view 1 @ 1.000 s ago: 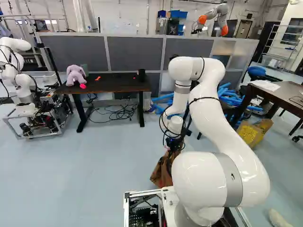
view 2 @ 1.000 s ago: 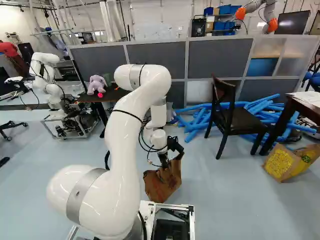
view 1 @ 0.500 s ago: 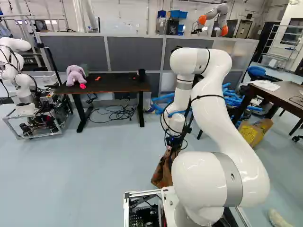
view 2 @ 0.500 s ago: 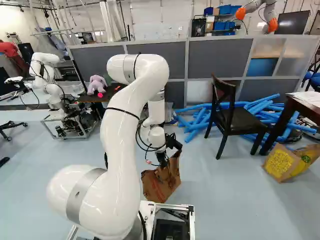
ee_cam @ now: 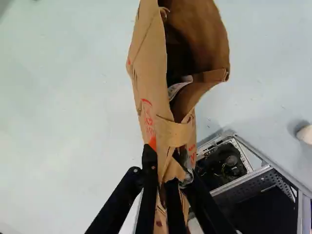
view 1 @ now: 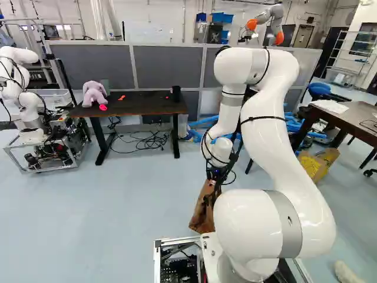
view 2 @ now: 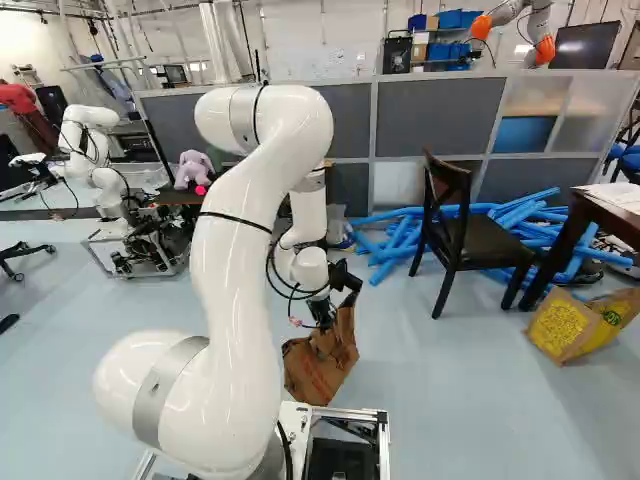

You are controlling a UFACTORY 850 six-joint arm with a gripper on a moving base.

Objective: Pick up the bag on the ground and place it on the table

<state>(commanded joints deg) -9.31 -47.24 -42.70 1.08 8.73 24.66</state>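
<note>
Raised since the earlier frames, the white arm's elbow (view 2: 262, 110) sits higher, and the brown paper bag (view 2: 318, 372) has shifted slightly with it. The black pincer (view 2: 325, 320) holds the bag's upper edge between its fingers, near the base's metal frame (view 2: 355, 412)

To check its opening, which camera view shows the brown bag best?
The wrist view, because it looks into the open top of the brown bag. The right base view shows one side, smaller; the left base view shows less, as the arm hides part.
</note>
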